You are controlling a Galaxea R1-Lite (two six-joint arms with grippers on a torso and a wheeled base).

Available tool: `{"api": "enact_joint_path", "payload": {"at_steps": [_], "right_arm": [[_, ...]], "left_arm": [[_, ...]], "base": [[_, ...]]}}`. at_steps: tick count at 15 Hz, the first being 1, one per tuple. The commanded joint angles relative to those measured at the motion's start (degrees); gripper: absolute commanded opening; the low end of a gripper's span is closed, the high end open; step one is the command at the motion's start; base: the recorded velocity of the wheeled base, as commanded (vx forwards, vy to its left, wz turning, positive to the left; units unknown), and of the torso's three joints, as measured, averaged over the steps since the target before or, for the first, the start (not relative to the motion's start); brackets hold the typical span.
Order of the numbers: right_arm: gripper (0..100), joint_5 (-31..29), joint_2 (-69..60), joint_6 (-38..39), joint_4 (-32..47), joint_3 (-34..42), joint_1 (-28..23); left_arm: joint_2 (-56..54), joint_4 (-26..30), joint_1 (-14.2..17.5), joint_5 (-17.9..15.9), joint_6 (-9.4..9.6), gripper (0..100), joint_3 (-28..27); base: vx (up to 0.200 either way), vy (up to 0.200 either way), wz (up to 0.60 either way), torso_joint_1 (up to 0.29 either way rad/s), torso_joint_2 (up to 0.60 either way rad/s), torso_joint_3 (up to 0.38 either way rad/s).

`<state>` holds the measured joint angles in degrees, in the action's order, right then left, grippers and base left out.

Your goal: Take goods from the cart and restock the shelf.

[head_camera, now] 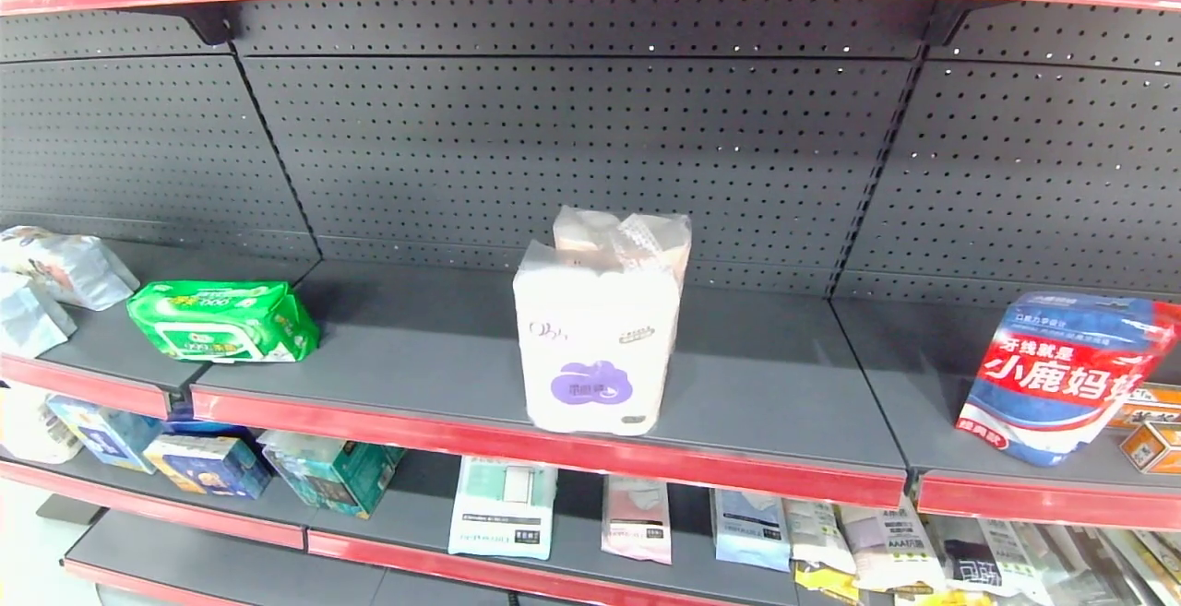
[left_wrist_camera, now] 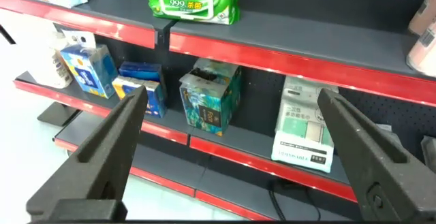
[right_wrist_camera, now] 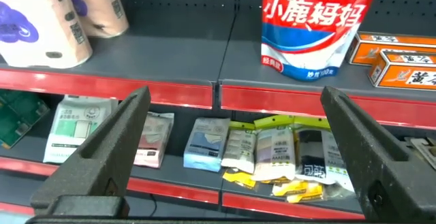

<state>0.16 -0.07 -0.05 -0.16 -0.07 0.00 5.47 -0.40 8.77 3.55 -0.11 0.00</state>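
Dark pegboard [head_camera: 572, 126] backs a store shelf [head_camera: 766, 385] of grey boards with red front lips.

Middle board: one toilet-paper pack [head_camera: 595, 348] stands upright close to the front lip. It has white wrap with a purple cloud mark on its face. A clear-wrapped bundle [head_camera: 623, 237] sits just behind it, its top showing above. The right wrist view takes both from lower down and shows rounded rolls through the wrap.

Green wipes pack [head_camera: 221, 320] lies flat at the left, well apart from the rolls. Blue-and-red bag [head_camera: 1061, 375] stands at the right, with orange boxes [head_camera: 1153, 445] just beside it. Bare board lies on both sides of the toilet-paper pack, wider toward the bag.

Left wrist view looks under the wipes at the lower board: blue cartons [left_wrist_camera: 92, 71], a teal box [left_wrist_camera: 210, 101], a white pouch [left_wrist_camera: 305, 132]. Right wrist view shows flat packets [right_wrist_camera: 272, 149] in a row beneath the bag.

Left gripper [left_wrist_camera: 231, 163] is spread wide with nothing between its fingers. Right gripper [right_wrist_camera: 231, 156] is likewise spread and empty. Both are in front of the lower boards.
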Motion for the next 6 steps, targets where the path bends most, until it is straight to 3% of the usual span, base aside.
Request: {"api": "enact_joint_path", "payload": {"at_steps": [1,6], "right_arm": [[100,0.0,0.1,0.0,0.0,0.0,0.0],[100,-0.2,0.1,-0.2,0.0,0.0,0.0]], "left_arm": [[0.2,0.0,0.0,0.0,-0.07,100,0.0],[0.2,0.1,-0.1,0.0,-0.07,100,0.0]], "base": [[0.000,0.000,0.00,0.000,0.00,0.000],[0.000,0.000,0.00,0.000,0.00,0.000]]}}
